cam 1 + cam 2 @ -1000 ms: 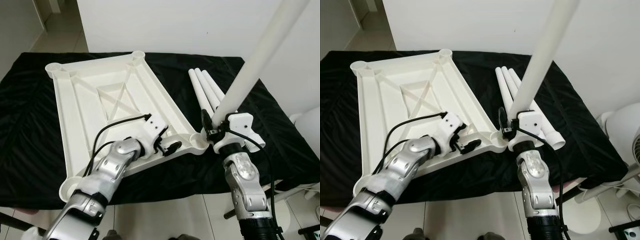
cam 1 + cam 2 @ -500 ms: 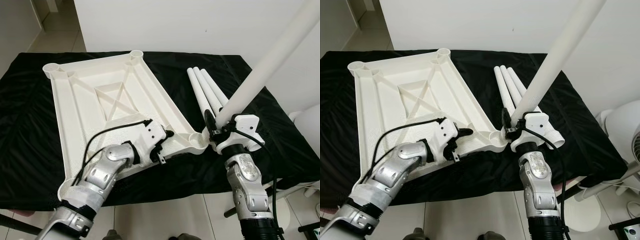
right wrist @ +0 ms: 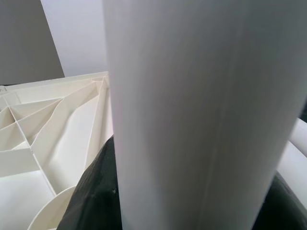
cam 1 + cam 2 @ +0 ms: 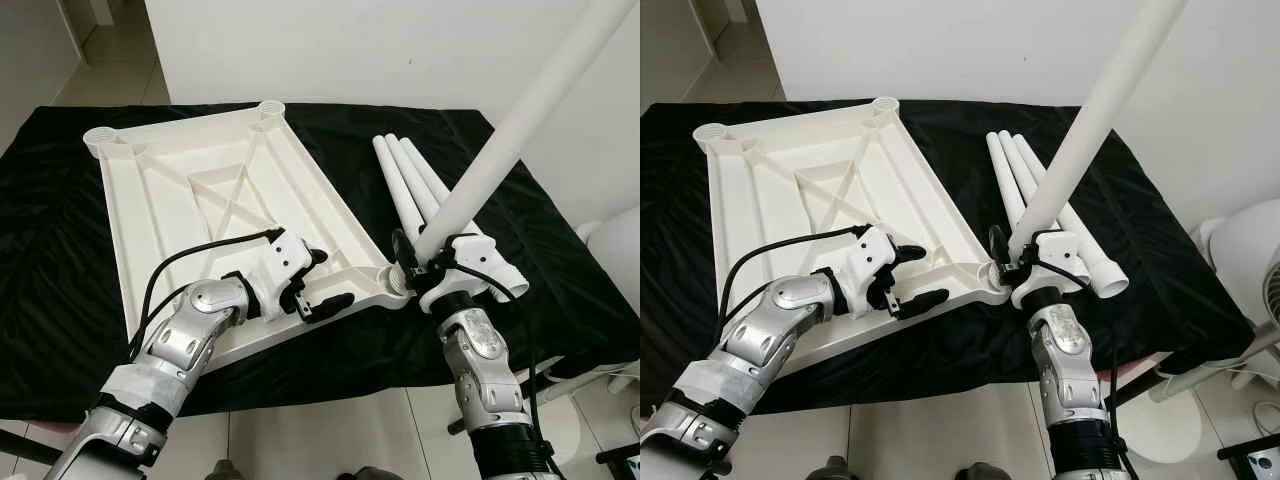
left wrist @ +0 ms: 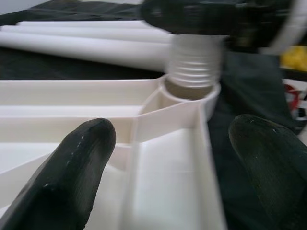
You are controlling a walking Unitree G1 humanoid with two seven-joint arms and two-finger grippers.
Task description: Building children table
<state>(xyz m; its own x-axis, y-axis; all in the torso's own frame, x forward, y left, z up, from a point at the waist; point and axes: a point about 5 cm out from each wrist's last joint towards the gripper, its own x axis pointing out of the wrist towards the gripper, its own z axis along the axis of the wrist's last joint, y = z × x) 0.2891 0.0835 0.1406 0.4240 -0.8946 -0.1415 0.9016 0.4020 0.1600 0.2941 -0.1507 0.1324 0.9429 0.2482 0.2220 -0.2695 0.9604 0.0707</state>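
The white table top [image 4: 200, 200] lies upside down on a black cloth [image 4: 50, 250], ribs facing up. My right gripper [image 4: 415, 262] is shut on a long white leg [image 4: 500, 150] that leans up and to the right. The leg's threaded end [image 5: 194, 62] sits at the mouth of the near-right corner socket [image 5: 192, 93]. My left gripper [image 4: 325, 280] is open over the table top's near rim, just left of that corner, with one of its fingers [image 5: 72, 167] on each side of a rib. Close up, the leg [image 3: 192, 115] stands between the right gripper's black fingers.
Three loose white legs [image 4: 410, 185] lie side by side on the cloth, right of the table top and behind the right gripper. A white fan [image 4: 1250, 260] stands on the floor at the right. A white wall runs behind, and the cloth's near edge drops to tiled floor.
The leg's lower end has come down onto the corner socket, and its lean has changed. My left wrist turned, its fingers now spread over the near rim.
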